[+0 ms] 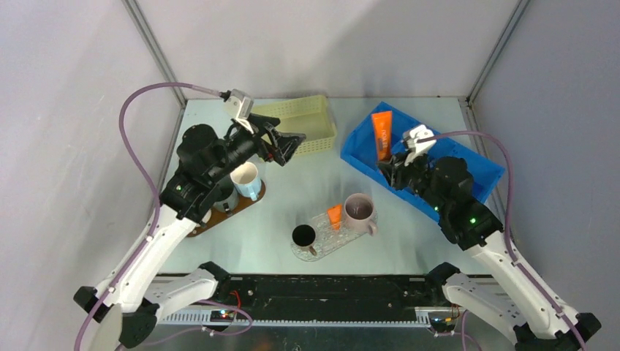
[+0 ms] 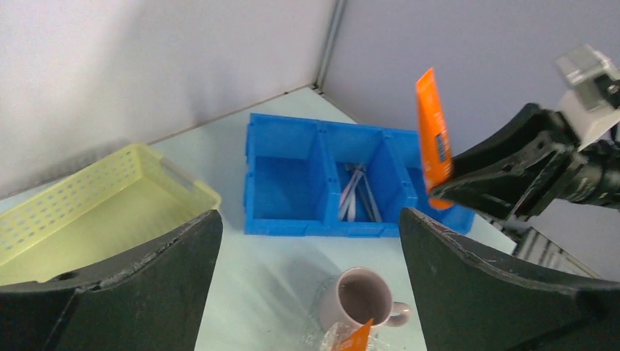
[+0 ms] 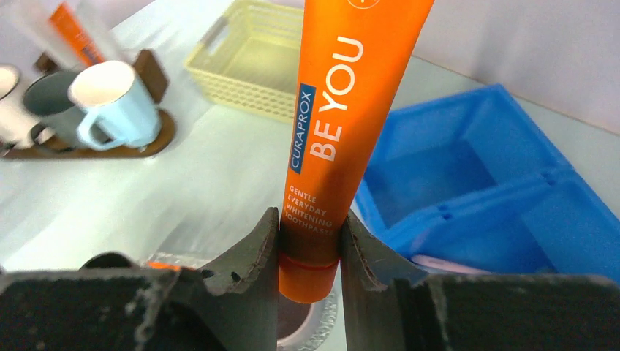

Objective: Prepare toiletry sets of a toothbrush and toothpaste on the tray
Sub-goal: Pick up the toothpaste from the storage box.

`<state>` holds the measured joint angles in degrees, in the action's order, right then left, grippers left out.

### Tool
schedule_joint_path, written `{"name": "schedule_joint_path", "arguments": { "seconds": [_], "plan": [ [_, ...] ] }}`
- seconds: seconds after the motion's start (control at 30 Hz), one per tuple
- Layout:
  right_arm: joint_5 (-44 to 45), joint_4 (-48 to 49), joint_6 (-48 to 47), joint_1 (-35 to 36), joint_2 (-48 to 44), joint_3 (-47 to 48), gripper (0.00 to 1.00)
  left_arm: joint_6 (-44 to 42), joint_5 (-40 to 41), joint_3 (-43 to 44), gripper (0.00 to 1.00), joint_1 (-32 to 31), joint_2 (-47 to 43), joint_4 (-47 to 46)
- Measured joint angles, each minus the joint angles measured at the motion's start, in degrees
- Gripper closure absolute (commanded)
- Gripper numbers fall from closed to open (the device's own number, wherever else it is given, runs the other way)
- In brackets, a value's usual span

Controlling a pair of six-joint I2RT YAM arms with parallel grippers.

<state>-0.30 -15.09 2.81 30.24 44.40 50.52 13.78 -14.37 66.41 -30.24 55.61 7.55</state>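
So, right gripper (image 3: 309, 241): it pinched the cap end of a long orange toothpaste tube (image 3: 329, 131). The tube stood straight up in the air, close to the blue plastic bin (image 1: 475, 167) with three boxes.
Left gripper (image 1: 289, 145): its jaws were wide apart and held nothing. It hung by the pale yellow basket with holes (image 1: 303, 117).
Slip risk: the pinch was only on the small end, so the tall tube could tip or slide out on the way to the tray.
Bump risk: the clear plastic tray (image 1: 322, 245) was crowded by a pink mug (image 1: 358, 210) and a black mug (image 1: 303, 235). The tube or the gripper could knock one over.
Arm risk: the left gripper was not far from the middle of the surface (image 1: 292, 194), so the two arms could hit each other there.
Missing piece: no toothbrush showed on the clear tray, so a set could end up with paste only.
Orange tubes: two for sure, the held one and a second orange tube (image 1: 334, 213) just beside the pink mug. A blurry orange shape behind the left mugs might have been a third.
Toothbrushes (image 2: 357, 194): a few pale ones lay in the bin's middle box, too bunched to count.
Mugs: five, namely the pink one, the black one, a light blue mug (image 3: 113, 102), a grey mug (image 3: 51, 99) and a white mug (image 3: 7, 102).
Trays: two, the clear one and a brown oval tray (image 3: 157, 135) under the last three mugs.
Basket: one.
Bin: one.
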Motion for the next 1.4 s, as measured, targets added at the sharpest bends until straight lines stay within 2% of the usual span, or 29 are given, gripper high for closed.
{"name": "schedule_joint_path", "arguments": {
  "seconds": [0.33, 0.7, 0.83, 0.9, 0.93, 0.97, 1.0, 1.07, 1.13, 1.23, 1.33, 1.4],
  "plan": [
    [-4.26, 3.63, -8.57, 11.82, 3.67, 0.00, 1.00, 2.60, -1.42, 6.23, 0.06, -6.88, 4.68, 2.95],
    [-4.96, 6.84, -14.12, 18.05, 6.16, 0.00, 1.00, 5.05, -1.51, 11.91, 0.29, -10.49, 11.26, 9.75],
    [-4.94, 7.28, -15.30, 19.21, 6.62, 0.00, 1.00, 5.75, -2.19, 13.11, 0.46, -10.78, 12.76, 12.02],
    [-4.92, 7.39, -15.56, 19.65, 6.93, 0.00, 1.00, 5.97, -2.60, 13.42, 0.59, -10.88, 13.29, 12.92],
    [-4.92, 7.41, -15.78, 19.89, 7.13, 0.00, 1.00, 6.12, -2.78, 13.64, 0.71, -10.93, 13.55, 13.35],
    [-4.92, 7.43, -15.96, 20.04, 7.23, 0.00, 1.00, 6.27, -2.93, 13.79, 0.78, -10.95, 13.79, 13.49],
    [-4.76, 7.39, -16.13, 20.22, 7.37, 0.00, 1.00, 6.32, -3.26, 13.94, 0.91, -11.02, 14.03, 13.68],
    [-4.61, 7.30, -16.44, 20.22, 7.65, 0.00, 1.00, 6.49, -3.87, 14.19, 0.99, -11.13, 14.27, 13.99],
    [-4.61, 7.10, -16.63, 20.24, 7.91, 0.00, 0.94, 6.56, -4.87, 14.60, 1.00, -11.17, 14.38, 14.32],
    [-4.42, 7.13, -16.90, 20.33, 8.00, 0.00, 0.74, 6.10, -5.42, 14.99, 1.00, -11.39, 14.40, 14.58],
    [-4.33, 7.06, -17.11, 20.33, 7.98, 0.00, 0.48, 5.05, -5.38, 15.04, 1.00, -11.43, 14.38, 14.86],
    [-3.74, 6.99, -17.44, 20.37, 7.98, 0.00, 0.36, 3.56, -5.01, 15.06, 1.00, -11.67, 14.25, 15.47]
  ]
}}
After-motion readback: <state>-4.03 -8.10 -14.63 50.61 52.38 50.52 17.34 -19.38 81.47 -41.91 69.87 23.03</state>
